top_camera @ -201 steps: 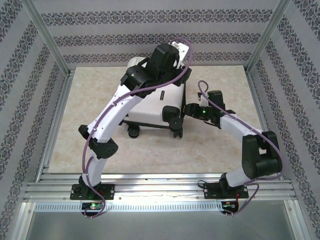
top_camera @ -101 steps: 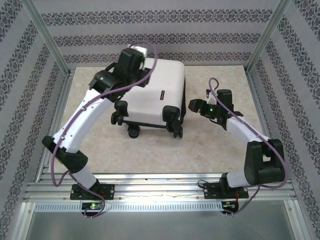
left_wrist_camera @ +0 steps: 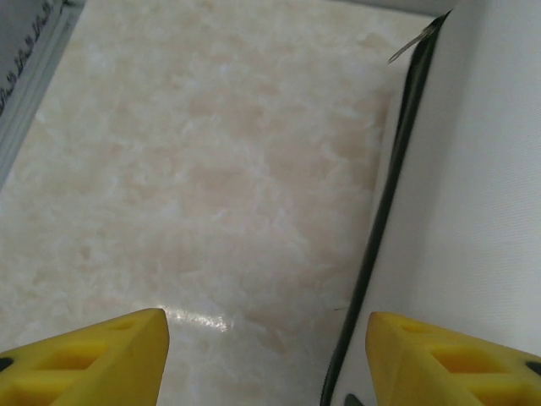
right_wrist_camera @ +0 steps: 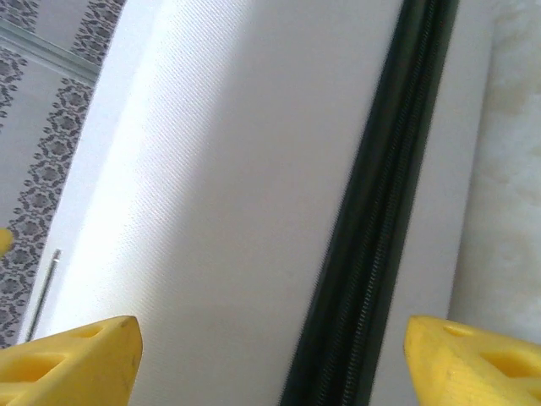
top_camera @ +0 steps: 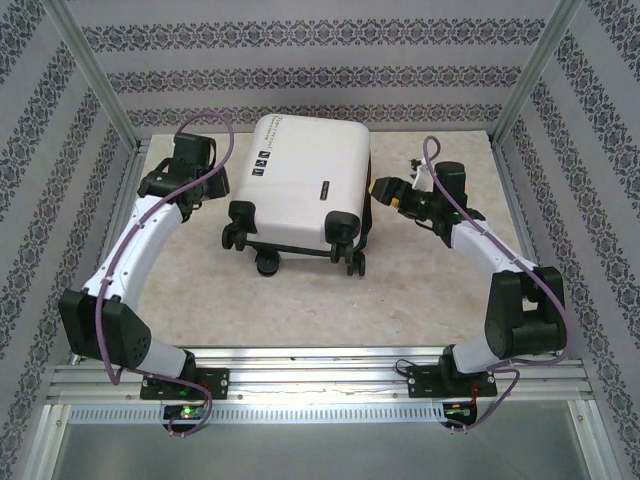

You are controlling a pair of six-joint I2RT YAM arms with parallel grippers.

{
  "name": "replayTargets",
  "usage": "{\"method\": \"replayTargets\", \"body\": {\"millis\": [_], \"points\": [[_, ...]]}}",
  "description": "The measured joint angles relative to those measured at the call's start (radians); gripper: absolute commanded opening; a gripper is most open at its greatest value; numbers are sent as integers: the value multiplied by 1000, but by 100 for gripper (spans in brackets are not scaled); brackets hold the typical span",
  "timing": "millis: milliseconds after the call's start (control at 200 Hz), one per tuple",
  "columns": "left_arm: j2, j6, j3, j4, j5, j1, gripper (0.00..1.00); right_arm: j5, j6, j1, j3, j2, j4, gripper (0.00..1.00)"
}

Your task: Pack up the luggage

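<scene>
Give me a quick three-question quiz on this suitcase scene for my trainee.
1. True or false: the suitcase is shut.
2. Its wheels face: A) the near side, B) the far wall, C) straight up.
3. Is the left claw or the right claw gripping anything?
Key: 1 true; 2 A; 3 no, both are open, one on each side of the suitcase.
</scene>
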Motion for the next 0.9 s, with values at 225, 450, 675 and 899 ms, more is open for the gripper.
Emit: {"method": "replayTargets", "body": {"millis": [225, 450, 675, 899], "points": [[81, -16, -29, 35, 3, 11, 61, -18, 6, 15, 74, 44, 6, 81], [123, -23, -29, 80, 35, 18, 56, -39, 10, 61, 145, 133, 9, 81], [99, -45, -85, 187, 137, 21, 56, -64, 14, 72, 242, 220, 5, 80], [26, -64, -146, 265, 155, -58, 56, -65, 14, 66, 339, 299, -13, 80]]}}
